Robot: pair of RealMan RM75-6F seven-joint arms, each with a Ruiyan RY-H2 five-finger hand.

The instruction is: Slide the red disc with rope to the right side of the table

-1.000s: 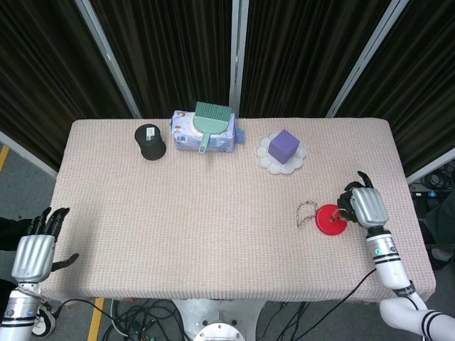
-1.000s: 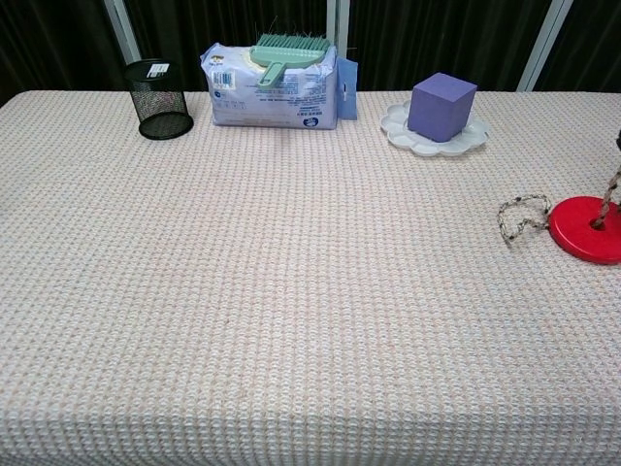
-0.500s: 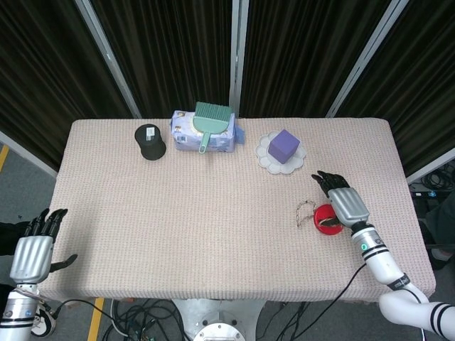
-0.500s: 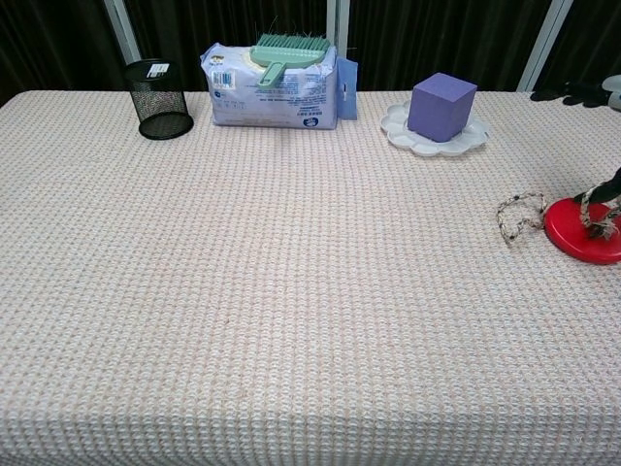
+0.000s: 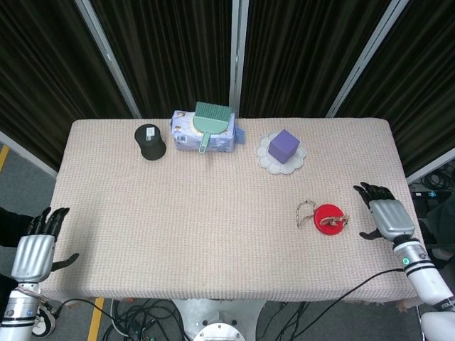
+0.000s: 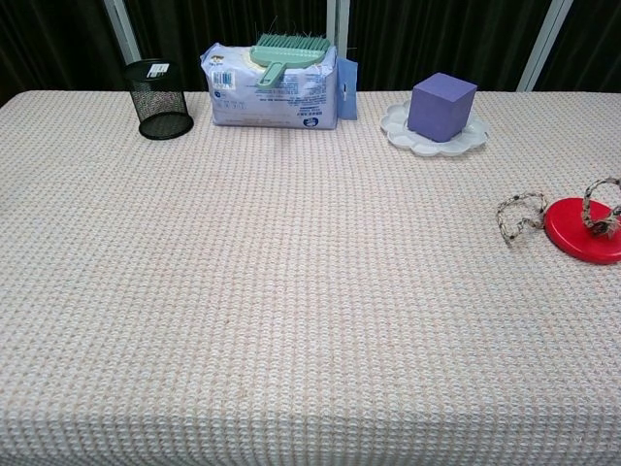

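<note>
Task looks about done: red disc with its rope lies on the table's right side, right hand just beside it, empty, fingers spread; left hand idle, spread.

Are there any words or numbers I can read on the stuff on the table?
None can be read.
Blue-and-white pack: print and a barcode-like patch, too small and blurred.
Black mesh cup: a white sticker on its rim, too small to read.
</note>
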